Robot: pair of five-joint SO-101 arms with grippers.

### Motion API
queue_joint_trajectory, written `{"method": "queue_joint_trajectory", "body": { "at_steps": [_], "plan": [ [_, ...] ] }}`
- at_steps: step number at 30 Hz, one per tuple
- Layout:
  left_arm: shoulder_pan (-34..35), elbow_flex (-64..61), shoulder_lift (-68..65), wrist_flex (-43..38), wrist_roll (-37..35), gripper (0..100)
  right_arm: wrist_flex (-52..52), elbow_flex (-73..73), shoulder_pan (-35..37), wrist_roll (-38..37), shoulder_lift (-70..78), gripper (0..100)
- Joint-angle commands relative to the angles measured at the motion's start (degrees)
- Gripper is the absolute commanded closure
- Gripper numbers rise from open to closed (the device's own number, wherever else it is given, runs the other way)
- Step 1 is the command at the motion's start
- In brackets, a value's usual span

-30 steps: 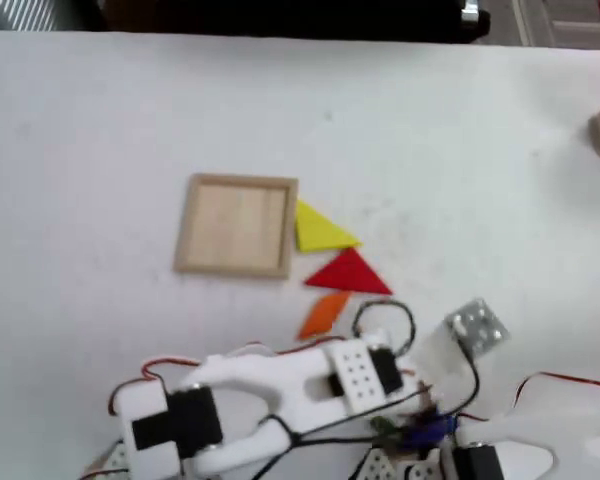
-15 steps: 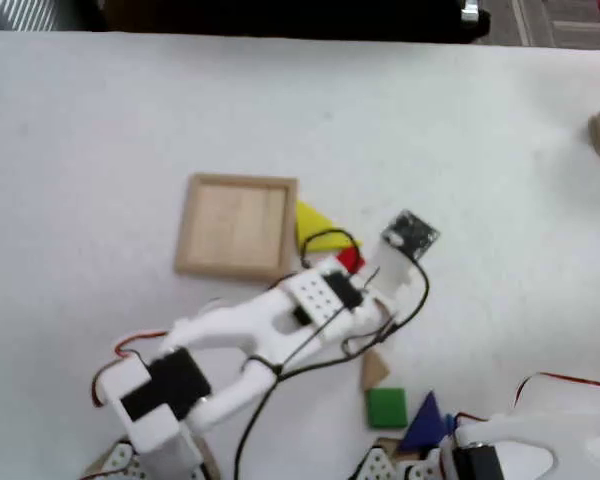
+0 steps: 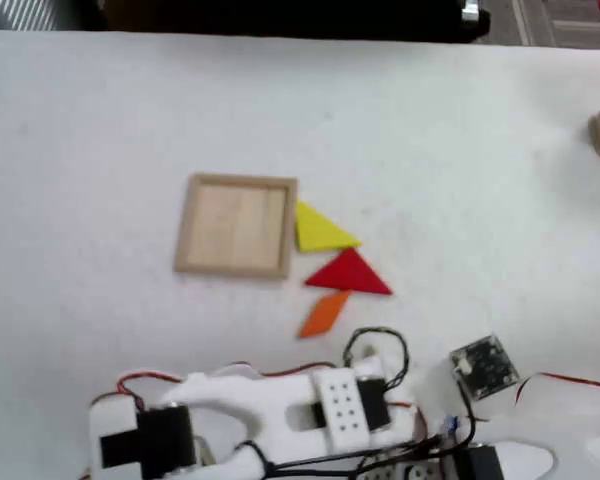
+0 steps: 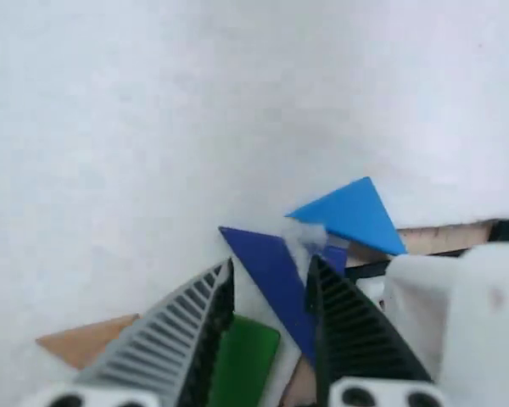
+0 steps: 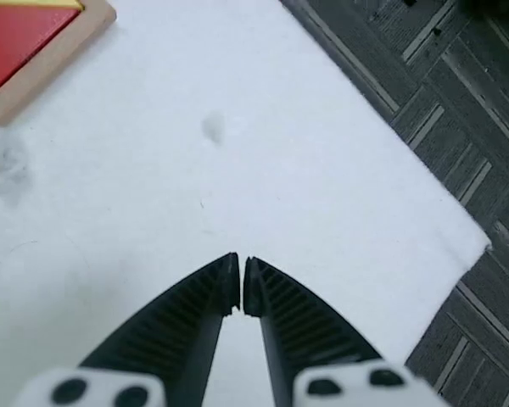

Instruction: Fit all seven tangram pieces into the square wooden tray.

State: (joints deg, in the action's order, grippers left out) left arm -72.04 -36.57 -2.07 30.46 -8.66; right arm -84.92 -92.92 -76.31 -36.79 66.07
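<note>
a: biggest first. how does the tabletop (image 3: pixel 460 150) look?

b: white, with the square wooden tray (image 3: pixel 237 182) lying out on it, and the tray holds nothing. by my reading the job has hardly begun: none of the seven pieces is placed and all seven are left to fit.

a: where are the pieces, taken from the tray?

b: the yellow triangle (image 3: pixel 320 230) touches one side of the tray. the red triangle (image 3: pixel 348 273) lies just beside the yellow one, a little further from the tray. the orange parallelogram (image 3: pixel 324 313) is further off again, towards the arms.

a: and the other four?

b: well apart from the tray, down where the left arm (image 3: pixel 270 400) hangs. there's a dark blue triangle (image 4: pixel 259 250), a light blue triangle (image 4: pixel 352 216) just beside it, a green square (image 4: pixel 242 360) and a small tan triangle (image 4: pixel 89 339) (that makes seven colours, so none looks missing).

a: the claws?

b: the left claw (image 4: pixel 271 264) is spread wide and low over the dark blue triangle, a finger on either side, not pinching it. i'd guess that piece is the first pick. the right claw (image 5: pixel 240 275) is clenched on nothing above bare tabletop; i cannot tell how far it is from the tray.
</note>
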Motion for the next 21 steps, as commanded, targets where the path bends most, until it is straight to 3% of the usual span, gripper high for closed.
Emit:
{"method": "queue_joint_trajectory", "body": {
  "at_steps": [1, 6, 9, 17, 21],
  "plan": [
    [-1.8, 2.5, -1.2, -7.2, 0.7, 84, 4.8, -2.3, -0.2, 1.6, 0.0, 98.1],
    [-2.1, 4.2, -5.0, -5.6, 1.8, 84, 5.1, -2.3, -0.2, 2.8, -0.2, 98.1],
    [-1.9, 4.8, -5.9, -2.9, -1.3, 84, 5.4, -2.6, -0.2, 2.8, -0.7, 98.1],
    [0.1, 18.5, -15.7, 11.2, -9.1, 84, 5.1, -2.3, -0.4, 2.7, -7.0, 98.1],
    [3.5, 23.5, -20.1, 16.7, -9.8, 84, 4.2, -2.3, -0.4, 2.7, -9.1, 98.1]
  ]
}}
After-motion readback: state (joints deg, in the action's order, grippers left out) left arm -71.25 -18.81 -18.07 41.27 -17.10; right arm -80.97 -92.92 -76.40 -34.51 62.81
